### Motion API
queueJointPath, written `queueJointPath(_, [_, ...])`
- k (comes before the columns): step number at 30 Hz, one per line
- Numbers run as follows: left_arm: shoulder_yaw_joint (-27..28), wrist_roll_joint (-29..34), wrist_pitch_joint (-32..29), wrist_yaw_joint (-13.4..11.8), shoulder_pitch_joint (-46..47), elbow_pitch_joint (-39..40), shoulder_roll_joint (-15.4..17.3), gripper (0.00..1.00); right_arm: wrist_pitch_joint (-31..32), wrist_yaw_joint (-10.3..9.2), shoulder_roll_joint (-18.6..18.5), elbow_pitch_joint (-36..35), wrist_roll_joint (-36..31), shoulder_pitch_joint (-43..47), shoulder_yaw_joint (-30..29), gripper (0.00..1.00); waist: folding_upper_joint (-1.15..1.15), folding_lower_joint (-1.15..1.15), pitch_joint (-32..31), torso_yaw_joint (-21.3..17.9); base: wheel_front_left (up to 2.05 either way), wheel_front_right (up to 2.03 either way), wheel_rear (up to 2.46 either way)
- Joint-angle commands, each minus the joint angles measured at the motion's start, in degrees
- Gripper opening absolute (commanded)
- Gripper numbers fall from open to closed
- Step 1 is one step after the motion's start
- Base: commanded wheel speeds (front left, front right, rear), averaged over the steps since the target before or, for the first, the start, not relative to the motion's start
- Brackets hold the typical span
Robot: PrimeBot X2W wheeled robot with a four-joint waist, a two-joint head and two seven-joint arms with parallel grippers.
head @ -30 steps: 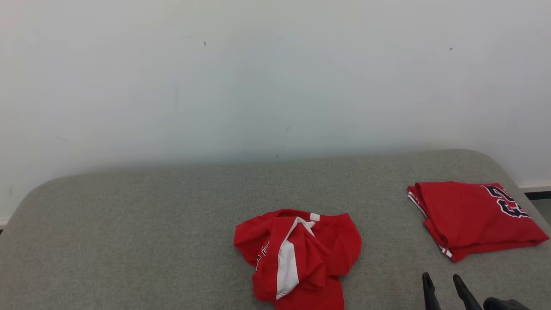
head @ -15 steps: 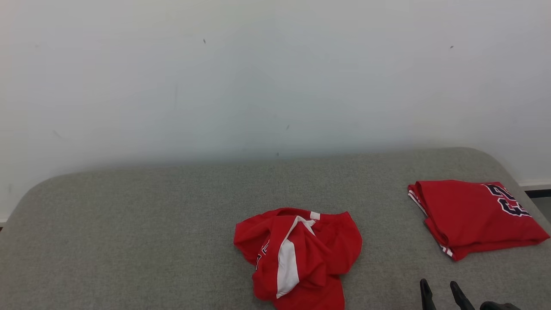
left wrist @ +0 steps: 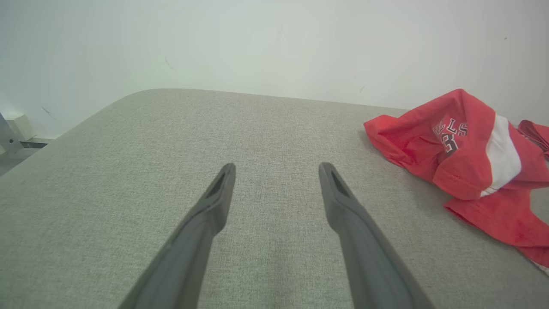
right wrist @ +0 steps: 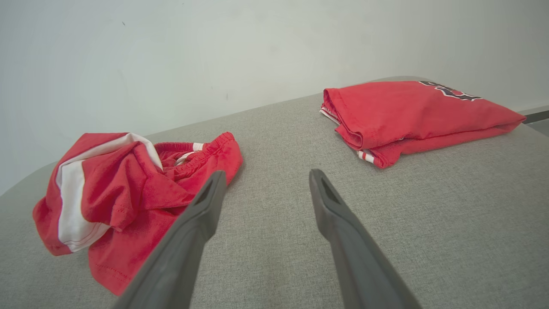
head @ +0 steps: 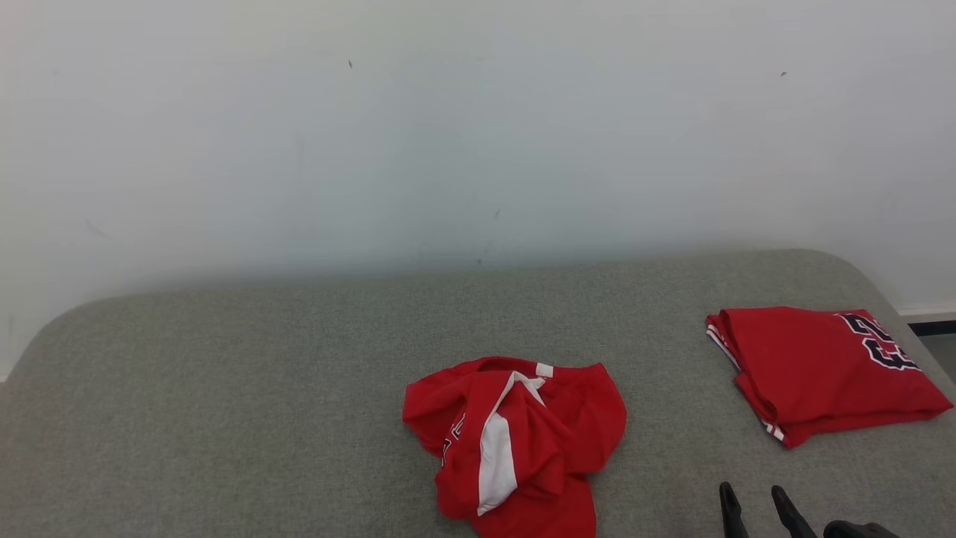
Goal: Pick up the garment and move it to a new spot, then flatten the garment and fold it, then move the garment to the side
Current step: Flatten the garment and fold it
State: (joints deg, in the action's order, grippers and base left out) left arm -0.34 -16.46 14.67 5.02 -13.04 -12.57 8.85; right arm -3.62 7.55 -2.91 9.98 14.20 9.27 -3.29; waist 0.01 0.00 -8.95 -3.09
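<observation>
A crumpled red garment [head: 523, 441] with a white stripe lies in a heap near the front middle of the grey padded surface [head: 299, 373]. My right gripper [head: 750, 489] hovers open and empty at the lower right, a short way right of the heap. In the right wrist view, the garment [right wrist: 128, 193] lies left of my open right gripper [right wrist: 266, 174], apart from it. In the left wrist view, my left gripper [left wrist: 278, 165] stands open over bare fabric, with the garment [left wrist: 463, 150] off to its right.
A second red garment [head: 821, 370], neatly folded with dark lettering, rests near the right edge of the surface; it also shows in the right wrist view [right wrist: 411, 111]. A white wall [head: 478, 134] rises directly behind. The surface has rounded far corners.
The head camera has shifted slightly, so everything sits a little higher. My right gripper has drawn back a little toward the near edge. Both garments lie as before.
</observation>
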Motion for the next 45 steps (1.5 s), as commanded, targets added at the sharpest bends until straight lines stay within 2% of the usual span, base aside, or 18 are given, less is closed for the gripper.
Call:
queueJointPath(1, [-0.1, 0.2, 0.0, -0.2, -0.6, 0.2, -0.1, 1.00, -0.3, -0.10, 0.0, 0.0, 0.4, -0.5, 0.0, 1.00, -0.01, 0.00, 0.1, -0.1, 0.00, 0.00, 0.00])
queueJointPath(8, [-1.7, -1.0, -3.2, 0.5, 3.4, 1.7, 0.4, 1.00, -0.1, -0.10, 0.0, -0.5, 0.4, -1.0, 0.5, 1.00, -0.01, 0.00, 1.0, -1.2, 0.00, 0.00, 0.00])
queueJointPath(15, [-8.2, -0.4, -9.8, 2.0, 18.3, 0.0, 2.0, 1.00, 1.0, -0.10, 0.0, -2.0, -0.5, -2.4, 1.9, 1.00, -0.01, 0.00, 3.9, -4.5, 0.00, 0.00, 0.00])
queueJointPath(23, [-15.8, -3.1, -17.0, 2.4, 36.3, -15.7, 1.0, 1.00, 2.7, -0.10, 0.1, -4.7, -1.9, -4.5, 4.0, 1.00, -0.01, 0.00, 9.6, -11.2, 0.00, 0.00, 0.00])
queueJointPath(29, [-16.8, -5.8, -21.6, 2.3, 45.5, -30.0, -0.1, 1.00, 3.3, -0.10, 0.1, -6.4, -1.8, -6.4, 6.5, 1.00, -0.01, 0.00, 14.9, -17.3, 0.00, 0.00, 0.00])
queueJointPath(35, [-17.1, -4.1, -24.0, -0.1, 54.7, -39.7, 1.2, 1.00, 1.9, -0.10, 0.1, -6.7, -0.1, -8.2, 8.8, 1.00, -0.01, 0.00, 20.7, -22.5, 0.00, 0.00, 0.00])
queueJointPath(42, [-17.6, -3.1, -27.1, -2.9, 59.1, -46.8, 2.0, 1.00, 0.2, -0.10, 0.1, -5.7, 0.7, -9.0, 9.7, 1.00, -0.01, 0.00, 22.6, -24.6, 0.00, 0.00, 0.00])
queueJointPath(43, [-17.9, -3.0, -27.5, -3.3, 59.3, -47.7, 2.0, 0.78, 0.0, -0.10, 0.1, -5.5, 0.8, -9.1, 9.6, 1.00, -0.01, 0.00, 22.5, -24.6, 0.00, 0.00, 0.00])
queueJointPath(44, [-17.9, -3.0, -26.6, -3.5, 59.6, -47.9, 2.0, 0.30, 0.0, -0.10, 0.1, -5.3, 0.8, -9.2, 9.4, 1.00, -0.01, 0.00, 22.4, -24.6, 0.00, 0.00, 0.00])
queueJointPath(45, [-18.1, -2.8, -25.9, -3.5, 59.8, -48.3, 1.9, 0.00, -0.1, -0.10, 0.1, -5.1, 0.8, -9.2, 9.4, 1.00, -0.01, 0.00, 22.2, -24.4, 0.00, 0.00, 0.00])
